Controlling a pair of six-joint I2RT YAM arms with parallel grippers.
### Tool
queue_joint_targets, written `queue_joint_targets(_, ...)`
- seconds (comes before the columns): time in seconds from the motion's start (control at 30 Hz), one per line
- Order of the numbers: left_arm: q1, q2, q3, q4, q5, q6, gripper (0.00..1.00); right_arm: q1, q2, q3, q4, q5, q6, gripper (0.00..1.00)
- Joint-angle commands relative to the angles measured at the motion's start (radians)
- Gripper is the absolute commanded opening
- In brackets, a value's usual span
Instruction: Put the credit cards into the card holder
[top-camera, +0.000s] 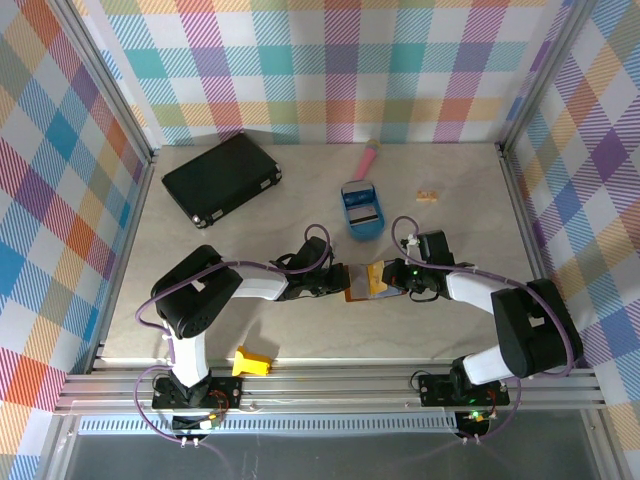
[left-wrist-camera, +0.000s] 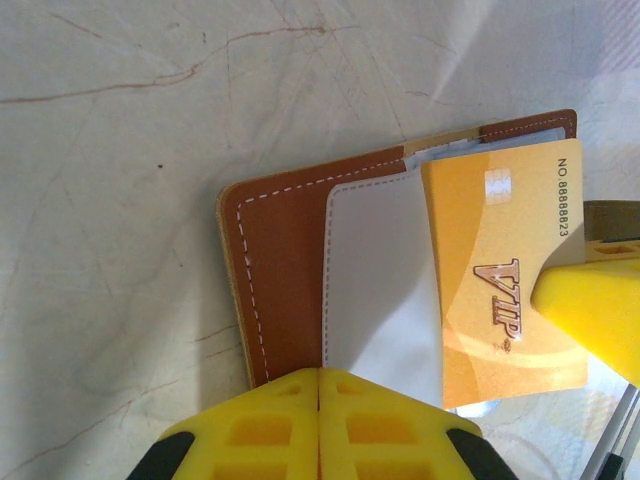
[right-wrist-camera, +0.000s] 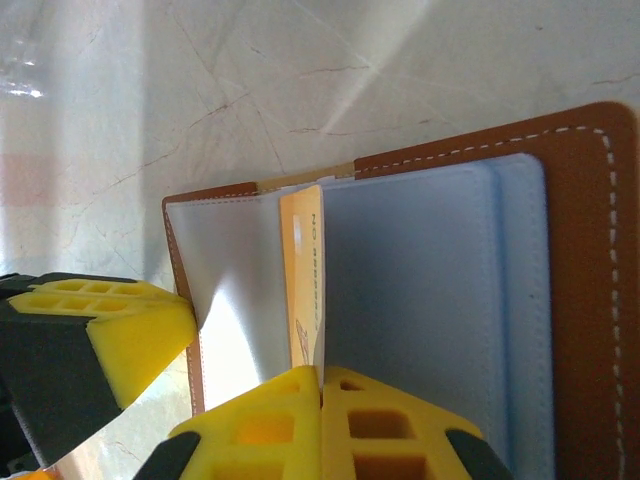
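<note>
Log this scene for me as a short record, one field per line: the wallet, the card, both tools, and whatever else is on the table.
card holder: open, grey-blue lining showing
gold card: one edge tucked under the lining, most of it outside
left tool: closing on the card holder's inner sleeve
right tool: shut on the gold card's edge
elsewhere: black case, blue tray, tan block, yellow piece

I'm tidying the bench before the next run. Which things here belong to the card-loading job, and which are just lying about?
Job:
brown card holder
gold VIP card
pale card in the blue tray

Lying about:
black case
pink-handled tool
small tan block
yellow plastic piece
</note>
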Motion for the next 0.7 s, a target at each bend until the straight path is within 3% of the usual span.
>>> queue_joint_targets(0.0,-0.008,0.038,0.005,-0.073,-0.012,0.000,0.07,0.005,0.029,-0.007,-0.019,0.002,-0.028,0.00)
queue_joint_targets(0.67,-0.009,0.039,0.039,-0.180,-0.059,0.006,0.05,0.005,0.104,-0.016,-0.006,-0.066,-0.055,0.00)
